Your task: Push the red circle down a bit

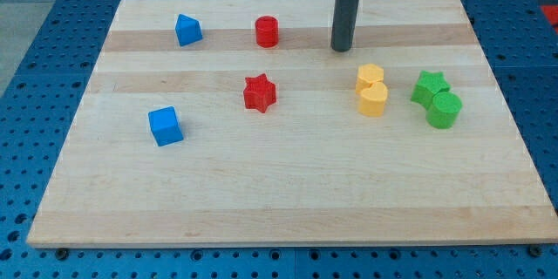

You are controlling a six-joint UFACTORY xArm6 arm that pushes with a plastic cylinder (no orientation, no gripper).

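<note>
My tip (341, 50) sits right of the red circle (267, 31), bare board between them; below the circle, the red star (259, 92) blocks the lane.

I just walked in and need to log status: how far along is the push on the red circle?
Nothing looks done: the red circle sits near the view's top, above the red star. In hand: my tip stands to its right, apart from it. Left: getting above the circle and pushing it down.

A pale wooden board (288, 200) of glued strips is lying on a blue perforated table (35, 70), whose rows of holes are showing along all 4 sides. Even light is falling, casting soft shadows.
</note>
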